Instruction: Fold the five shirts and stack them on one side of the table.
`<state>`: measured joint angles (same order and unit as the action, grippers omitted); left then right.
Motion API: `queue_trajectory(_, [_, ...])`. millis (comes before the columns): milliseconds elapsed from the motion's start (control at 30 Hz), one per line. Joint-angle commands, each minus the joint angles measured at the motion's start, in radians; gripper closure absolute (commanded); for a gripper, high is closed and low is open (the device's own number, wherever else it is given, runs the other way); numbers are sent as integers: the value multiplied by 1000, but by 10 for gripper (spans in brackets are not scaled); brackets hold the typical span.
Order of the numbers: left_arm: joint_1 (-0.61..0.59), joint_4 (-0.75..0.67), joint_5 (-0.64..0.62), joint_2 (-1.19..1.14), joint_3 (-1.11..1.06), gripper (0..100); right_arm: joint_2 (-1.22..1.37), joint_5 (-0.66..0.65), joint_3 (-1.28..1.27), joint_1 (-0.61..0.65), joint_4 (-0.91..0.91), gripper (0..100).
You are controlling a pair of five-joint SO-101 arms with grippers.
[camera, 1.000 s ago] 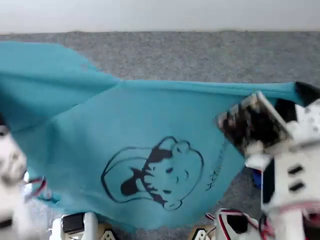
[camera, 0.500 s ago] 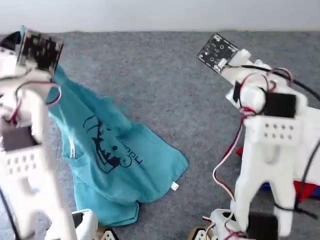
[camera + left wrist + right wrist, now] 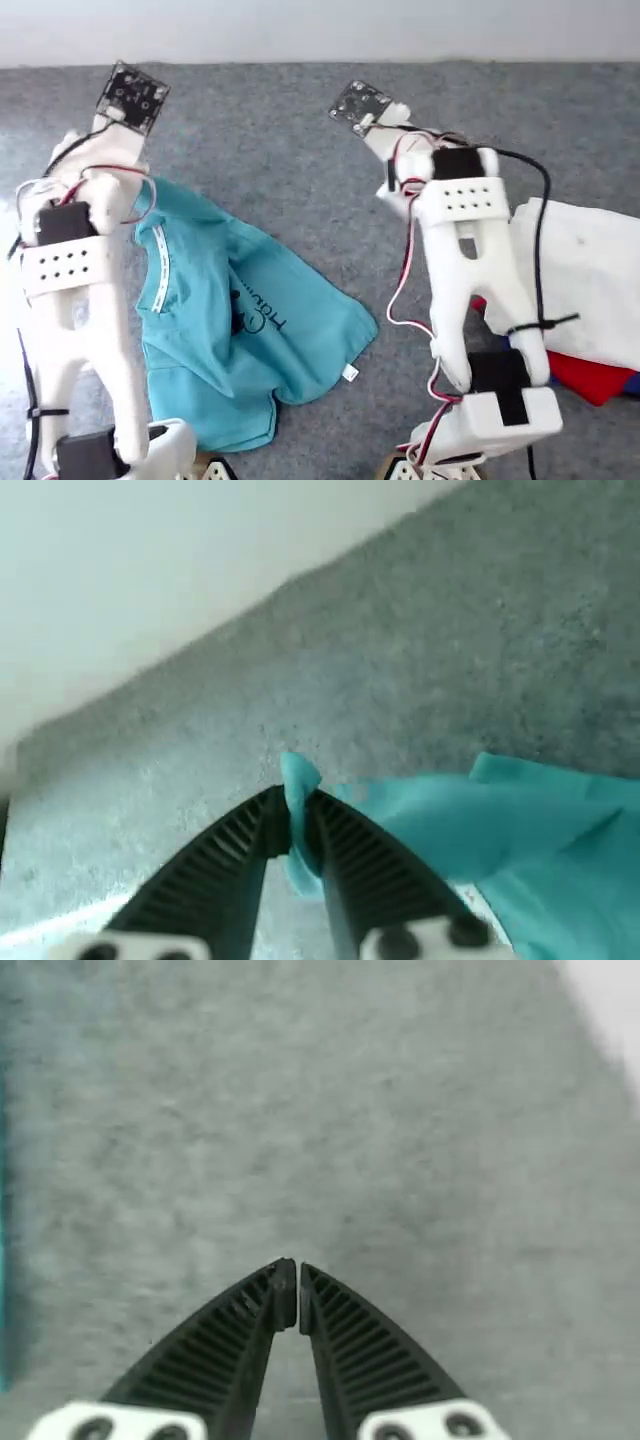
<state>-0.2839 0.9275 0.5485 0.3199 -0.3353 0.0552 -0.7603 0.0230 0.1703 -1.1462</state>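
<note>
On the left half of the grey table (image 3: 300,150), a teal shirt (image 3: 290,345) lies in a loose, crumpled heap. Its dark print is partly folded into a crease, a white strip (image 3: 160,270) runs along one seam, and a small white tag (image 3: 348,372) sticks out at its near right corner. The shirt's far edge rises toward the left arm (image 3: 75,300), which stands over that side of the heap.

In the left wrist view, the left gripper (image 3: 296,810) has its jaws pressed onto a corner of the teal cloth. A small tip of fabric pokes out past the fingertips, and the rest of the shirt trails over the table away from the pale wall (image 3: 150,570).

The right arm (image 3: 460,260) stretches toward the far middle of the table, apart from the teal shirt. The right gripper (image 3: 297,1278) is pressed together with nothing between its jaws, above bare grey surface.

At the right edge of the table lies a white shirt (image 3: 590,270). It rests on top of a red shirt (image 3: 585,375), and a sliver of blue cloth (image 3: 631,384) shows at the edge. The right arm's lower part partly hides this pile.
</note>
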Motion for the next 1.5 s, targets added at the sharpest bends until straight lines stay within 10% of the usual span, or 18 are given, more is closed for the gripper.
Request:
queue_trajectory(0, [-57, 54, 6, 31, 12, 988, 7, 87, 3, 30, -71, 991])
queue_trajectory(467, [-91, -278, -98, -313, 343, 987, 13, 123, -2, 18, -308, 991])
queue_trajectory(1333, [-100, 827, -107, -434, 1021, 820, 200, 126, 2, 163, -602, 985])
queue_trajectory(1467, [-150, 829, -178, -356, 1020, 819, 205, 229, -2, 173, -602, 850])
